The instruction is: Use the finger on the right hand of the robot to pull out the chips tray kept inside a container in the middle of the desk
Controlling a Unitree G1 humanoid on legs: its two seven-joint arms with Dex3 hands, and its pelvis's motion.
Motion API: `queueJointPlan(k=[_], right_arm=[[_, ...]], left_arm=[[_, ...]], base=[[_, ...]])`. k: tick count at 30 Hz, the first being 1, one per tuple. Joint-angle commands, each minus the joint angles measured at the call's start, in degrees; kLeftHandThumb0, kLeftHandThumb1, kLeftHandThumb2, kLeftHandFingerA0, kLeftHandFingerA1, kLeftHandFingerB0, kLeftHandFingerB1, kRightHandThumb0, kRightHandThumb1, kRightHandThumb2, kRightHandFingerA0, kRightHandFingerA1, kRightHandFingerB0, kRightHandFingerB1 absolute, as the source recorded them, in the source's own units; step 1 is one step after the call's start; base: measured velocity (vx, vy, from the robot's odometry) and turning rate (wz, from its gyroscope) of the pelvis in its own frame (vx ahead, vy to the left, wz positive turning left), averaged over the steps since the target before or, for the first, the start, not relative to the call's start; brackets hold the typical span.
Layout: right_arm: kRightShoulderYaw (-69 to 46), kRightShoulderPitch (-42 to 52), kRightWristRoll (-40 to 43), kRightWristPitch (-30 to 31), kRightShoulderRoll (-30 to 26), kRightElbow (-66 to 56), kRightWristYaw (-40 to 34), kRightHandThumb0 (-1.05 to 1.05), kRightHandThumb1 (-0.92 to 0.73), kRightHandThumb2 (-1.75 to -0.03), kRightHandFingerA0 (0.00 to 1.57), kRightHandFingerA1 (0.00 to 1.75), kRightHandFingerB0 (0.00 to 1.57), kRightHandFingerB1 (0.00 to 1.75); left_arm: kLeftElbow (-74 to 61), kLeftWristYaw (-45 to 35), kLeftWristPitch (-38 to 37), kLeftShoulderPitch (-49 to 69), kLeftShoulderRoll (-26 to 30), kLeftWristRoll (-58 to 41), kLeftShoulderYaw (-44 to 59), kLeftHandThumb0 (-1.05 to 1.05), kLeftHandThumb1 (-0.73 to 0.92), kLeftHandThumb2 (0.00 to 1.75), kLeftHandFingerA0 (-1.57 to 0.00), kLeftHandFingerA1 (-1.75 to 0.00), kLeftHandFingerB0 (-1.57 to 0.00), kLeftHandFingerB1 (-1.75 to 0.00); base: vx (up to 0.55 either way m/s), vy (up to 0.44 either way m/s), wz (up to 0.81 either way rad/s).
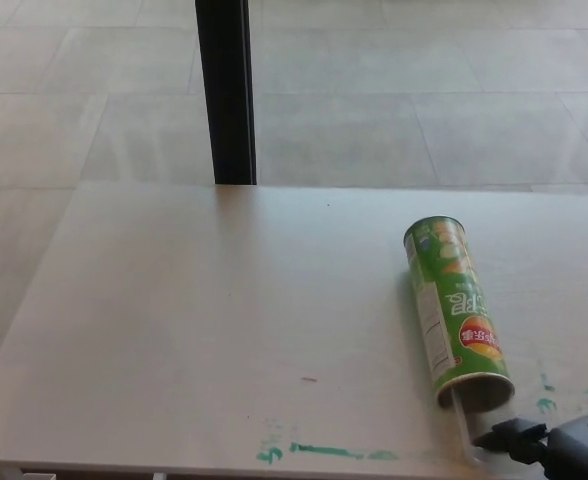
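**Chips can on its side, right hand at its open end**

A green chips can (454,310) is seen lying on its side on the pale tabletop (204,320), toward the right of the head view. Closed end is pointed away from the robot, open end toward the near edge. A red and orange label patch is seen near the open end, w/ white print along the side.

A clear plastic tray (466,425) is seen sticking out of the can's open mouth, toward the near edge. It is faint and see-through, so its full outline can't be made out, and whether anything is in it can't be told.

The right hand (549,445) is seen at the bottom right corner, only partly in frame. A black finger (509,436) is stretched toward picture left, its tip at the near end of the tray, just below the can's mouth. Contact looks likely but can't be confirmed. Nothing is seen held; whether the rest of the hand is spread or curled can't be told, as most of it is cut off by the frame edge.

The left hand isn't shown.

Green marker smears (324,452) are seen along the near edge of the tabletop, w/ smaller green dabs (546,395) right of the can. A black post (226,90) is seen standing behind the far edge, w/ a grey tiled floor (424,90) beyond.
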Motion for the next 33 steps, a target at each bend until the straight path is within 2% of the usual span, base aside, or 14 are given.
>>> queueJointPlan(k=[1, 10, 11, 12, 13, 17, 25, 30, 33], right_arm=[[-0.66, 4.57, 1.2, -0.06, -2.41, -2.6, 4.77, -0.18, -0.57, -0.58, 0.86, 1.32, 0.49, 0.41], [-1.81, 8.9, 2.55, 0.7, -3.22, -6.87, 7.32, -0.2, -0.6, -0.6, 0.85, 1.39, 0.48, 0.41], [-2.24, 9.72, 3.31, 0.41, -2.91, -7.14, 6.85, -0.18, -0.59, -0.57, 0.87, 1.38, 0.5, 0.41], [-2.34, 10.16, 3.22, -0.07, -2.91, -7.08, 6.38, -0.19, -0.56, -0.57, 0.89, 1.26, 0.51, 0.42], [-2.32, 11.0, 3.48, 0.51, -2.72, -7.47, 7.03, -0.19, -0.6, -0.59, 0.83, 1.32, 0.47, 0.41], [-2.47, 12.97, 3.91, -0.17, -1.91, -7.44, 5.63, -0.17, -0.59, -0.58, 0.82, 1.36, 0.48, 0.42], [-2.62, 15.49, 2.92, -1.38, -1.64, -7.99, 3.43, -0.19, -0.59, -0.57, 0.87, 1.38, 0.48, 0.42], [-3.7, 17.48, 2.43, -0.37, -2.09, -8.95, 3.25, -0.17, -0.62, -0.58, 0.8, 1.41, 0.45, 0.42], [-5.03, 18.81, 3.85, 0.14, -2.44, -10.22, 4.29, -0.17, -0.62, -0.59, 0.81, 1.4, 0.45, 0.42]], left_arm=[[-0.04, -0.1, -0.6, 0.29, 1.09, 0.09, -0.16, -0.49, 0.71, 0.61, -0.54, -0.7, -0.52, -0.52], [0.21, -0.28, -0.26, -0.02, 1.33, -0.52, 0.4, -0.48, 0.71, 0.61, -0.54, -0.67, -0.55, -0.53], [0.25, -0.23, -0.55, 0.02, 1.37, -0.35, 0.3, -0.48, 0.7, 0.61, -0.54, -0.68, -0.54, -0.52], [0.52, 0.22, -0.6, -0.1, 1.37, 0.07, 0.02, -0.46, 0.71, 0.61, -0.54, -0.67, -0.52, -0.5], [0.63, 0.49, -0.49, -0.19, 1.44, 0.51, -0.37, -0.49, 0.7, 0.61, -0.56, -0.7, -0.51, -0.49], [0.43, 0.11, -0.58, -0.21, 1.55, 0.35, -0.54, -0.5, 0.7, 0.61, -0.53, -0.69, -0.53, -0.52], [0.52, 0.42, -0.42, -0.38, 1.8, 0.34, -0.63, -0.49, 0.71, 0.61, -0.55, -0.69, -0.54, -0.52], [0.66, 0.04, -0.62, -0.05, 1.92, 0.13, -0.44, -0.49, 0.71, 0.61, -0.55, -0.69, -0.51, -0.5], [0.28, -0.08, -0.28, 0.08, 1.96, -0.25, -0.14, -0.48, 0.7, 0.61, -0.54, -0.68, -0.5, -0.5]], base=[[0.0, 0.0, 0.0], [0.0, 0.0, 0.0], [0.0, 0.0, 0.0], [0.0, 0.0, 0.0], [0.0, 0.0, 0.0], [0.0, 0.0, 0.0], [0.0, 0.0, 0.0], [0.0, 0.0, 0.0], [0.0, 0.0, 0.0]])
